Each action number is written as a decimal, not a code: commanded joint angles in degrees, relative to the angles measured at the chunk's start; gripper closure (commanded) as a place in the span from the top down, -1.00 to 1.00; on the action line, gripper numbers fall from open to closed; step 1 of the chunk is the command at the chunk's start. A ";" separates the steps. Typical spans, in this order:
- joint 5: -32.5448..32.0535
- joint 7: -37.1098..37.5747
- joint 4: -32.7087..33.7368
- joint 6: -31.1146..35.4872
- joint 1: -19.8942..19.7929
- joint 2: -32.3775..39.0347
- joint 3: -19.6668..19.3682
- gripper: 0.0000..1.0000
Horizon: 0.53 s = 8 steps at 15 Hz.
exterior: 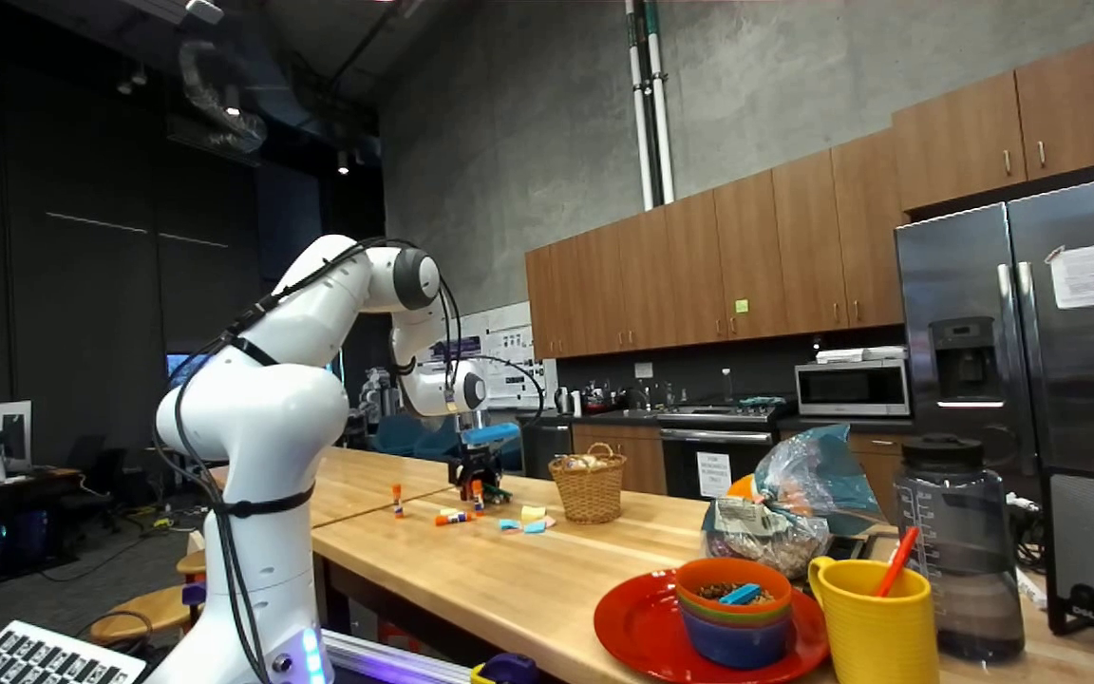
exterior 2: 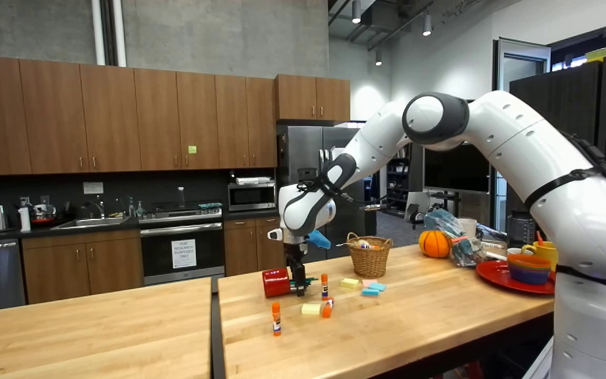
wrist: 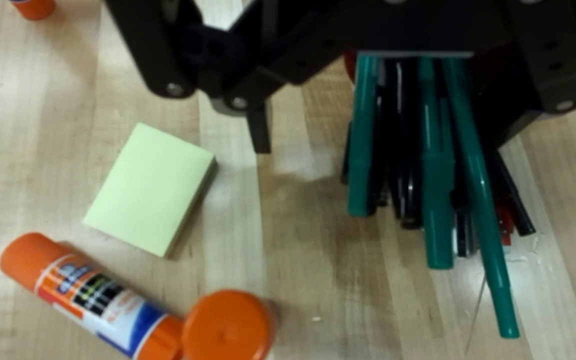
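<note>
My gripper (wrist: 384, 146) is open, low over the wooden table, its fingers (wrist: 259, 127) on either side of a bundle of green and black pens (wrist: 438, 215). The gripper also shows in both exterior views (exterior: 477, 489) (exterior 2: 300, 288). The pens stick out of a red cup (exterior 2: 275, 282) lying on its side; the gripper hides most of it in the wrist view. Whether the right finger touches the pens I cannot tell. A yellow sticky-note pad (wrist: 150, 190), a lying glue stick (wrist: 93, 295) and an upright glue stick (wrist: 228, 325) are beside the gripper.
Another upright glue stick (exterior 2: 276, 321) stands nearer the table edge. Blue sticky pads (exterior 2: 370, 292) and a wicker basket (exterior 2: 370, 261) are beyond. A red plate (exterior: 618, 617) with stacked bowls, a yellow mug (exterior: 879, 627), a bottle (exterior: 955, 551) and a pumpkin (exterior 2: 434, 243) are further along.
</note>
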 commanded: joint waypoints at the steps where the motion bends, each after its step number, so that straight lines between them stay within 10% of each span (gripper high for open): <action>1: -1.00 0.09 1.84 0.25 0.15 1.25 -0.22 0.31; 8: -1.10 0.87 0.87 0.94 -0.05 0.13 -0.73 -0.72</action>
